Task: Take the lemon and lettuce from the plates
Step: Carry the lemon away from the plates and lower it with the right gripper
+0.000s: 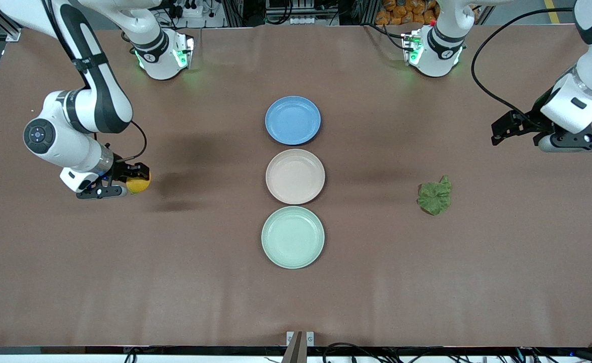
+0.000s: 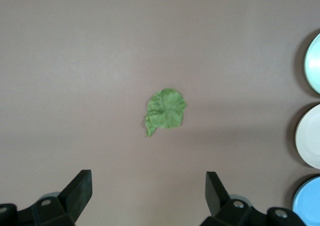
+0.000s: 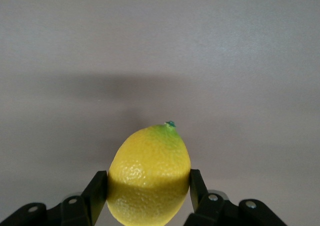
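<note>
My right gripper (image 1: 133,180) is shut on the yellow lemon (image 1: 138,183) over bare table toward the right arm's end; in the right wrist view the lemon (image 3: 149,173) sits between both fingers. The green lettuce (image 1: 435,195) lies on the bare table toward the left arm's end, beside the beige-pink plate (image 1: 295,176); it also shows in the left wrist view (image 2: 165,110). My left gripper (image 2: 148,191) is open and empty, up in the air over the table near the left arm's end (image 1: 502,132). The mint green plate (image 1: 293,237) is empty, as is the beige-pink one.
A blue plate (image 1: 293,120) lies empty, farther from the front camera than the beige-pink plate. The three plates form a line down the table's middle. The arms' bases (image 1: 165,53) stand along the table's edge farthest from the front camera.
</note>
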Controlling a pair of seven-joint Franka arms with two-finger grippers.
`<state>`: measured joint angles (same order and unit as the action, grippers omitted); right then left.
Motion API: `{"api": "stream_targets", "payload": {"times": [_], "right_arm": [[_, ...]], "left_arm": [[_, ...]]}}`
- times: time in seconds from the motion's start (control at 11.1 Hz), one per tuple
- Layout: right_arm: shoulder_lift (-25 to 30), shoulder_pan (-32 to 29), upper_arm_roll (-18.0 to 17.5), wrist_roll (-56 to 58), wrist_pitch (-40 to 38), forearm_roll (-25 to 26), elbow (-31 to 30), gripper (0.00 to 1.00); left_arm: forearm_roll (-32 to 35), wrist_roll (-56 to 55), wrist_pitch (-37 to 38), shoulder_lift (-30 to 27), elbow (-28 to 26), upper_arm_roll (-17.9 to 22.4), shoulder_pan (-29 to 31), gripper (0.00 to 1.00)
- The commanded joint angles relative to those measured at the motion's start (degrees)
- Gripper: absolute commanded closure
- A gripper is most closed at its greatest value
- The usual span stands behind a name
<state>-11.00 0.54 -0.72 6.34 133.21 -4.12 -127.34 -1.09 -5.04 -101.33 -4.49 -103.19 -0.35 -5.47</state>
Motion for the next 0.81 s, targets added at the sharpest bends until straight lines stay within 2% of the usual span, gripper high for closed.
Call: {"api": "stream_targets", "payload": {"times": [0.0,0.18,0.36,0.45,0.54,0.63,0.72], "right_arm": [[-4.63,-0.19,2.20,6.13,5.98,-0.98,-0.53,1.00],[-8.84,-0.10,2.21,6.06,12.21,-0.98,-1.06,1.00],[-10.26,0.07,2.21,5.97,14.00,-1.42,-0.89,1.00],[-10.36,0.16,2.21,5.97,14.09,-1.42,-0.80,0.82],[-10.27,0.16,2.21,5.27,13.92,-1.51,-0.71,0.19],[-9.14,0.34,2.30,5.26,12.96,-1.51,-0.63,0.00],[-7.21,0.34,2.38,5.26,9.90,-1.42,-0.19,0.00]], "left_arm": [[0.21,-0.23,0.70,0.01,4.57,0.09,-0.94,0.00],[1.18,-0.23,1.92,-0.08,7.21,0.00,-1.82,0.00],[1.27,2.04,7.96,0.88,12.11,0.00,-2.08,0.00],[1.27,3.27,11.38,2.19,15.53,0.00,-2.17,0.00],[1.27,3.37,13.33,2.73,16.96,-0.35,-2.61,0.00],[1.36,3.81,13.61,2.73,16.97,-0.52,-2.70,0.00],[1.88,4.94,13.70,2.73,16.88,-1.40,-2.61,0.00]]}}
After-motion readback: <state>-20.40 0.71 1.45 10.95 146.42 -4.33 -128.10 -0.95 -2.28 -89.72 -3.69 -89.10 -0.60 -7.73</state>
